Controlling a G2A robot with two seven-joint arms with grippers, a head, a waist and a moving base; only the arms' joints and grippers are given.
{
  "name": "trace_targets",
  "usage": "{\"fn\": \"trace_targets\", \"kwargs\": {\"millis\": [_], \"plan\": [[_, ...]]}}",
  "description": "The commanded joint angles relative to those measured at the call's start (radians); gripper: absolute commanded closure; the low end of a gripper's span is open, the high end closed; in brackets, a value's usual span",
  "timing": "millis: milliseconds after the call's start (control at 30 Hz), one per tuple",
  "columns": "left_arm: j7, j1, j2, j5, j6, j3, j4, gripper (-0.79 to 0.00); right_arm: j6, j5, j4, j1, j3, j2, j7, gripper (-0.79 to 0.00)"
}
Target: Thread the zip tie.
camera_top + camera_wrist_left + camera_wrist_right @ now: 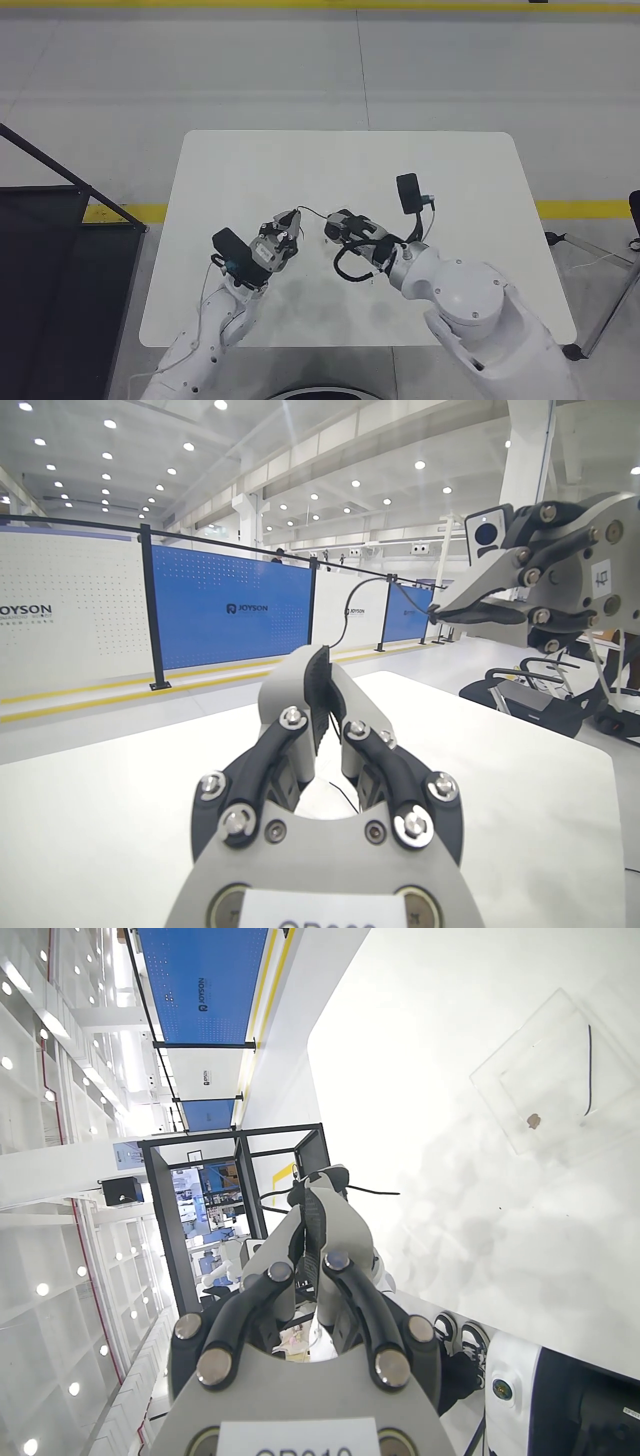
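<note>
A thin black zip tie (311, 212) arcs in the air between my two grippers above the middle of the white table (450, 180). My left gripper (288, 222) is shut on one end; in the left wrist view the zip tie (358, 586) rises from its closed fingertips (322, 652) and curves over to the right gripper (436, 612). My right gripper (333, 226) is shut on the other end. In the right wrist view a short tail of the zip tie (375, 1192) sticks out past the closed right gripper (311, 1188).
A clear flat tray (550, 1078) lies on the table, holding another black zip tie (590, 1073) and a small brown speck. A black frame with a dark panel (50, 280) stands off the table's left edge. Bare tabletop surrounds the grippers.
</note>
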Motion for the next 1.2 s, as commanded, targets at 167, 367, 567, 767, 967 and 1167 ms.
{"fn": "trace_targets", "kwargs": {"millis": [167,367,567,767,967,1167], "plan": [[0.003,0.001,-0.004,-0.020,0.019,-0.001,-0.001,0.000,0.051,-0.064,-0.004,0.017,-0.010,0.003,0.034,0.000],[0.009,0.001,-0.006,-0.022,0.024,-0.002,0.000,0.000,0.100,-0.132,-0.009,0.038,-0.024,0.009,0.075,0.000],[0.013,0.000,-0.006,0.000,0.010,-0.002,0.003,0.000,0.124,-0.179,-0.012,0.052,-0.031,0.012,0.110,0.000],[0.026,0.000,-0.005,0.031,-0.008,0.002,0.008,0.000,0.128,-0.227,0.003,0.057,-0.100,0.000,0.079,0.000],[0.037,0.000,-0.004,0.038,-0.022,0.000,0.013,0.000,0.158,-0.236,0.012,0.074,-0.124,-0.013,0.063,0.000],[0.038,0.001,-0.004,0.038,-0.024,-0.004,0.015,0.000,0.081,-0.169,0.003,0.035,-0.077,-0.025,0.027,0.000]]}}
